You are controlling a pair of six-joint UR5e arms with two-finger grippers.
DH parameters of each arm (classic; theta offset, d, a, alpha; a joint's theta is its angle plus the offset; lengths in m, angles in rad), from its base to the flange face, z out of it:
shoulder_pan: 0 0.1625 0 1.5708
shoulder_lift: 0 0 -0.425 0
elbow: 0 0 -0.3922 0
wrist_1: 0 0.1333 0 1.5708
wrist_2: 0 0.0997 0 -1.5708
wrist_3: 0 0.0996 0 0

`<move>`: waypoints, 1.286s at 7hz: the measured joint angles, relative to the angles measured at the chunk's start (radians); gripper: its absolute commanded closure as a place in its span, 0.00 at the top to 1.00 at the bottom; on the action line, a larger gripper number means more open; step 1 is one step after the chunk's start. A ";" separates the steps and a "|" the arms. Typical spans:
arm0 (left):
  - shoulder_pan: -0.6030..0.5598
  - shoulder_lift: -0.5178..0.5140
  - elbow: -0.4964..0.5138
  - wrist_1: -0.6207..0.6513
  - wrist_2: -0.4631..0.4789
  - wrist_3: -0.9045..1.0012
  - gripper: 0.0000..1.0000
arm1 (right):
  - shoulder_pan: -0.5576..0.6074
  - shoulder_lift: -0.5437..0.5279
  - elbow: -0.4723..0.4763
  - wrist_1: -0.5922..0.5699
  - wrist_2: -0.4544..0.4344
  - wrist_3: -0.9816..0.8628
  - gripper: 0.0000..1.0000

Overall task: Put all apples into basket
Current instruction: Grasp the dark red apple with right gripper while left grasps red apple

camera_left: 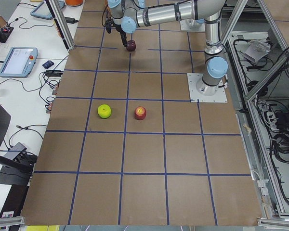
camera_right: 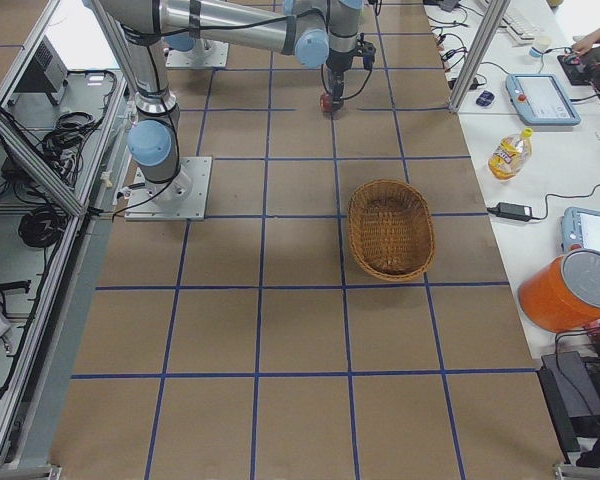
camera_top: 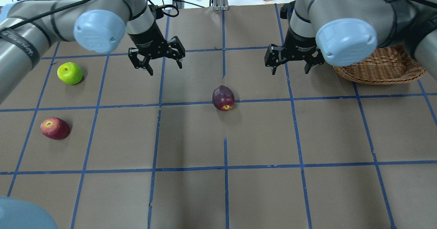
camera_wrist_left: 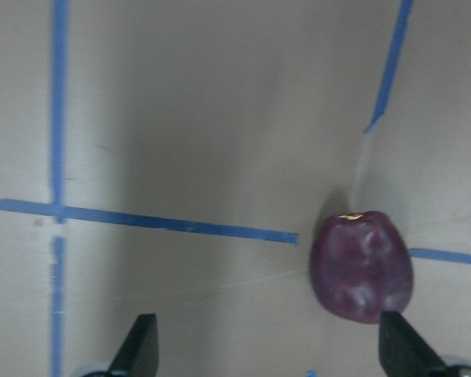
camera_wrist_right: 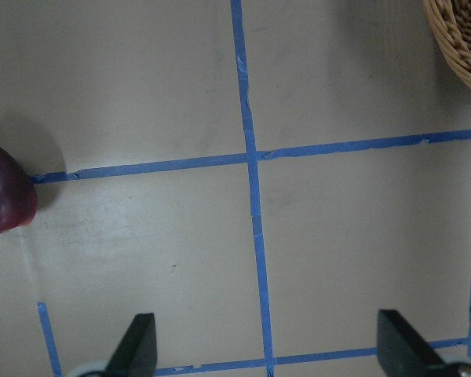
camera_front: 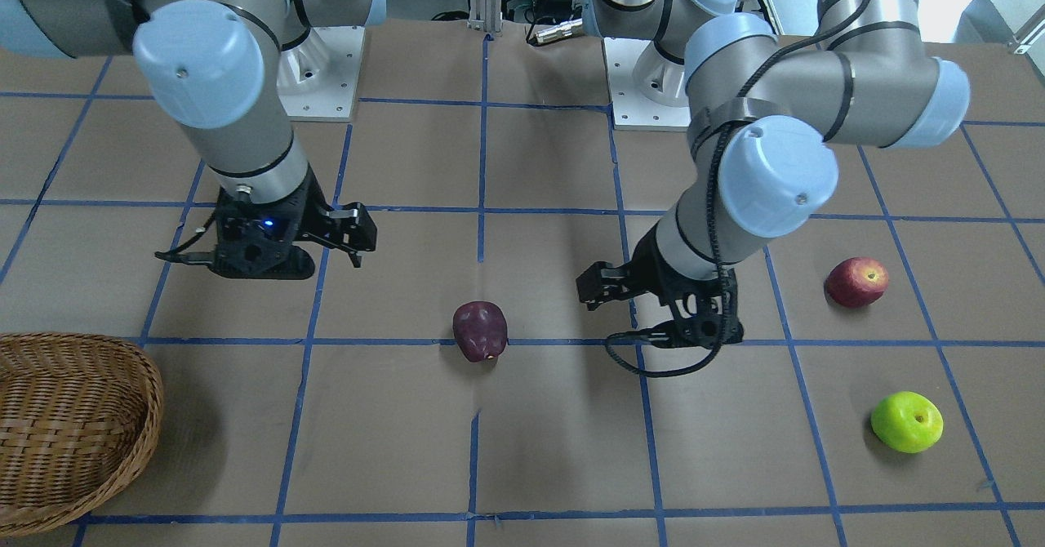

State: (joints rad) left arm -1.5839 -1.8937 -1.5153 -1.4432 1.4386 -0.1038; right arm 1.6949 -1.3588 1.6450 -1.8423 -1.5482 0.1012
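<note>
Three apples lay loose on the table (camera_top: 259, 136), none of them in the basket (camera_top: 382, 70). You had the maroon apple (camera_top: 223, 98) near the middle, resting on a blue tape line (camera_top: 266, 101) between the two arms. The green apple (camera_top: 70, 73) and the red apple (camera_top: 55, 128) sat well apart from it on the robot's left side — green farther from the robot, red nearer. The basket stood on the robot's right, partly hidden under the right arm. Your left jaws hung spread wide and empty above the table, the maroon apple close by one fingertip (camera_wrist_left: 396, 339) in the wrist view. The right jaws were spread too, holding nothing — between the maroon apple and the basket.
</note>
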 measured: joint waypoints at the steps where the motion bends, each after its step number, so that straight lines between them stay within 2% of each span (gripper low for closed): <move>1: 0.071 0.016 -0.010 -0.054 0.059 0.101 1.00 | 0.048 0.050 -0.002 -0.059 0.027 0.001 1.00; 3: 0.224 0.024 -0.045 -0.102 0.195 0.312 1.00 | 0.117 0.142 -0.012 -0.133 0.058 0.002 1.00; 4: 0.297 0.023 -0.077 -0.083 0.257 0.424 1.00 | 0.138 0.180 -0.025 -0.150 0.078 0.002 1.00; 6: 0.429 0.004 -0.160 0.059 0.332 0.630 1.00 | 0.160 0.236 -0.055 -0.166 0.115 0.002 1.00; 9: 0.523 -0.035 -0.287 0.285 0.429 0.821 1.00 | 0.175 0.304 -0.063 -0.220 0.150 0.002 1.00</move>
State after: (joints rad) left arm -1.0614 -1.9290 -1.8020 -1.1579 1.8678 0.7171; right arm 1.8703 -1.0546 1.5824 -2.0627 -1.3978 0.1031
